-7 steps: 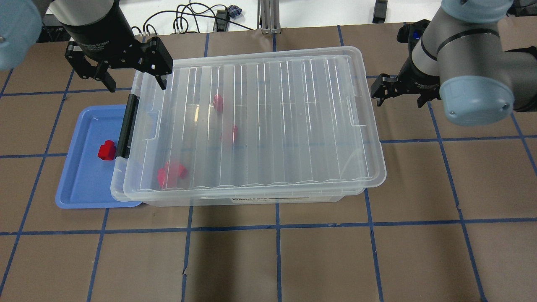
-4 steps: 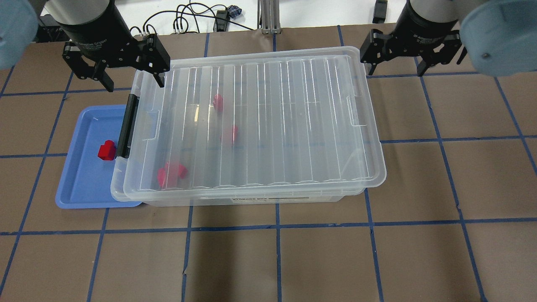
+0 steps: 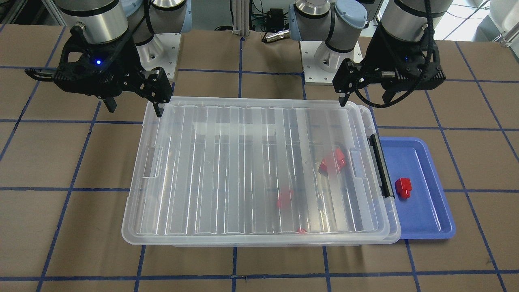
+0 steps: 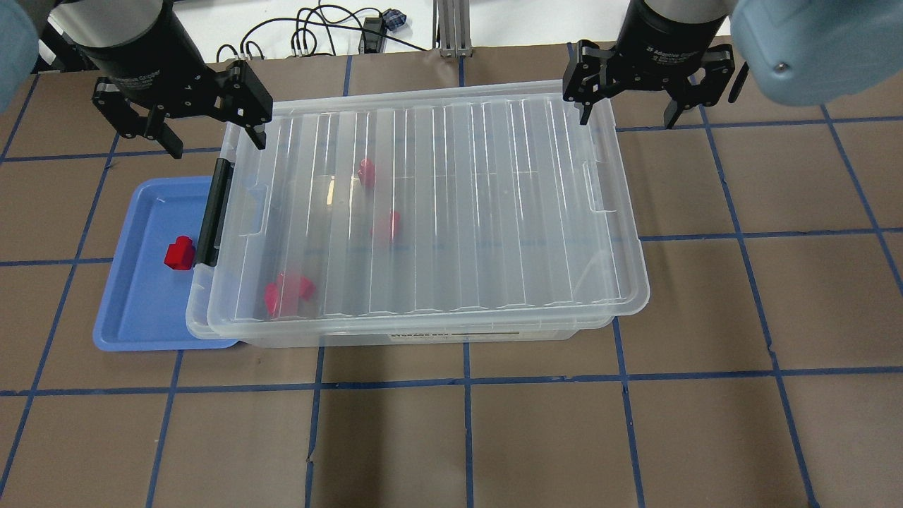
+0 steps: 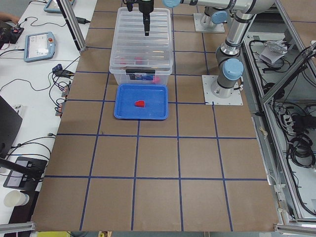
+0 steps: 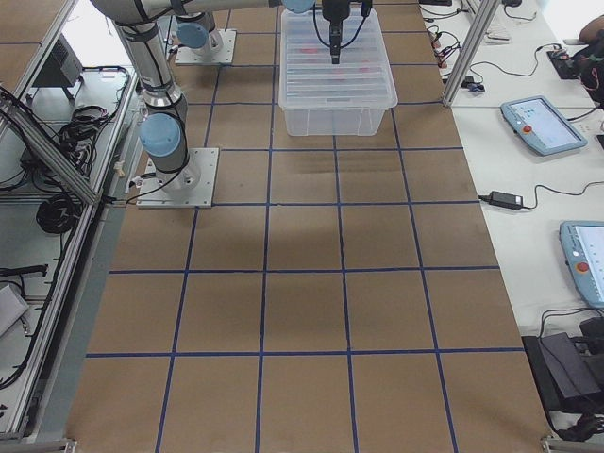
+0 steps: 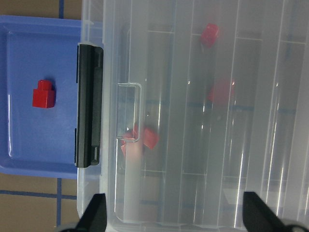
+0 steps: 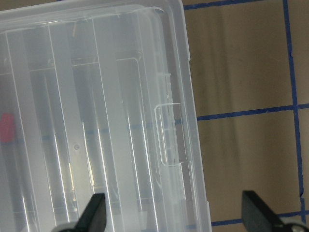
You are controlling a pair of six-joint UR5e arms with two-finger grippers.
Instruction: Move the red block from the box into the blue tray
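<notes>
The box [image 4: 458, 212] is a clear bin with its ribbed lid on and a black latch bar [image 4: 210, 212] at its left end. Several red blocks [image 4: 288, 293] lie inside it, seen through the lid [image 3: 332, 161]. One red block [image 4: 179, 253] lies in the blue tray [image 4: 141, 310], which is partly tucked under the box's left end; it also shows in the left wrist view [image 7: 44, 94]. My left gripper [image 4: 216, 141] is open and empty over the box's far left corner. My right gripper [image 4: 628, 113] is open and empty over the far right corner.
Cables [image 4: 317, 32] and an aluminium post [image 4: 451, 28] lie beyond the table's far edge. The arm bases [image 3: 320, 61] stand behind the box. Brown table with a blue tape grid [image 4: 465, 381] stretches in front of the box.
My right gripper has swung from beside the box's right end to its far right corner. My left gripper has drifted slightly left and back. Box, tray and blocks have not moved.
</notes>
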